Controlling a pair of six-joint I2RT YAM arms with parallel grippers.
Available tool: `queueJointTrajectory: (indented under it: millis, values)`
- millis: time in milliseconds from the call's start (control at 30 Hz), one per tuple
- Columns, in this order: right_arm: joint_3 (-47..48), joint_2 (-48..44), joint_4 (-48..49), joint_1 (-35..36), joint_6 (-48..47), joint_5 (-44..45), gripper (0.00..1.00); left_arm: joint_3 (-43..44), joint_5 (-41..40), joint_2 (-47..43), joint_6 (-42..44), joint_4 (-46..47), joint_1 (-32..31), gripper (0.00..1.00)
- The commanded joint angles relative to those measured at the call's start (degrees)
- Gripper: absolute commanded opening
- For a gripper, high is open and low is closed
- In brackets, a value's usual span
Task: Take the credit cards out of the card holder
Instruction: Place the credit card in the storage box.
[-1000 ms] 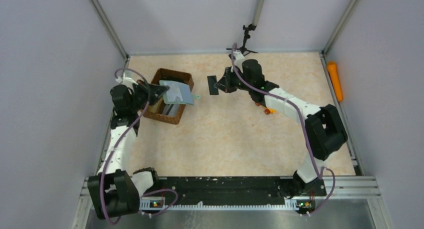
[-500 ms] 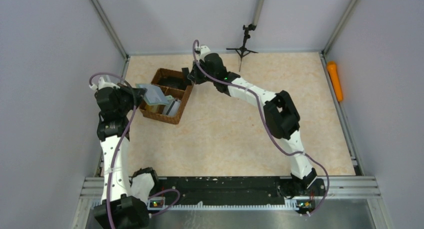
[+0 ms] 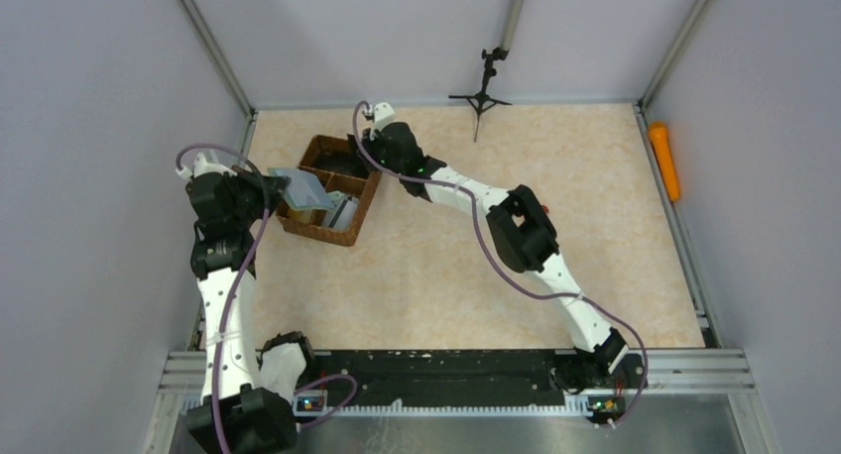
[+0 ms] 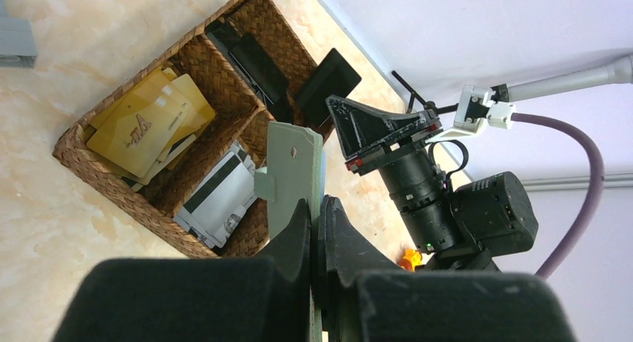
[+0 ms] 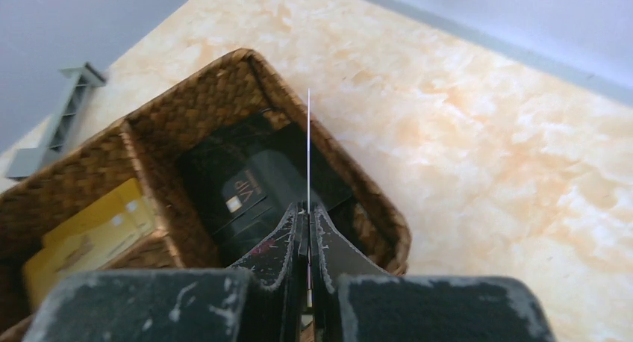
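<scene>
The grey-green card holder (image 4: pixel 293 166) hangs upright over the near side of the wicker tray (image 4: pixel 67 151), and my left gripper (image 4: pixel 317 207) is shut on its left edge. From above, the card holder (image 3: pixel 303 187) sits just right of the left gripper (image 3: pixel 274 190). My right gripper (image 5: pixel 307 211) is shut on a black credit card (image 4: pixel 329 79), seen edge-on as a thin line (image 5: pixel 308 144). It hovers over the tray's far compartment, where dark cards (image 5: pixel 250 189) lie. The right gripper (image 3: pixel 367 157) is at the tray's far right corner.
The wicker tray (image 3: pixel 327 238) also holds yellow cards (image 4: pixel 149 125) and white cards (image 4: pixel 216 200) in other compartments. A small black stand (image 3: pixel 483 92) is at the back wall. An orange object (image 3: pixel 664 160) lies along the right wall, and a small orange block (image 4: pixel 409 258) is on the table.
My right arm swung left from the table's middle to over the tray's far compartment, carrying the black card. My left arm drew back left with the holder, then held still.
</scene>
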Motion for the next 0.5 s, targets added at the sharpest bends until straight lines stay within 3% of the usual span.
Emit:
queueJointTrajectory:
  millis: [0, 200, 300, 333, 433, 467]
  values:
    - [4.5, 1.8, 7.0, 1.5, -13.5, 5.0, 0.00, 2.8, -1.3, -2.1, 1.8, 1.5, 0.5, 0.00]
    - [8.2, 5.6, 8.0, 5.4, -29.9, 14.3, 0.00, 3.4, -1.4, -2.1, 2.2, 1.1, 0.5, 0.00]
    - [10.0, 7.0, 7.3, 6.8, -32.4, 14.9, 0.00, 3.3, -1.1, -1.9, 2.2, 1.2, 0.5, 0.00]
    - [9.6, 6.8, 7.4, 7.2, -32.4, 14.2, 0.06, 3.3, -1.0, -1.9, 2.1, 1.3, 0.5, 0.00]
    - [8.8, 6.2, 8.0, 8.1, -32.0, 14.3, 0.47, 3.4, -0.9, -2.0, 2.2, 1.2, 0.5, 0.00]
    - [8.8, 5.9, 7.8, 8.2, -31.6, 14.1, 0.53, 3.4, -0.9, -2.1, 2.3, 1.2, 0.5, 0.00]
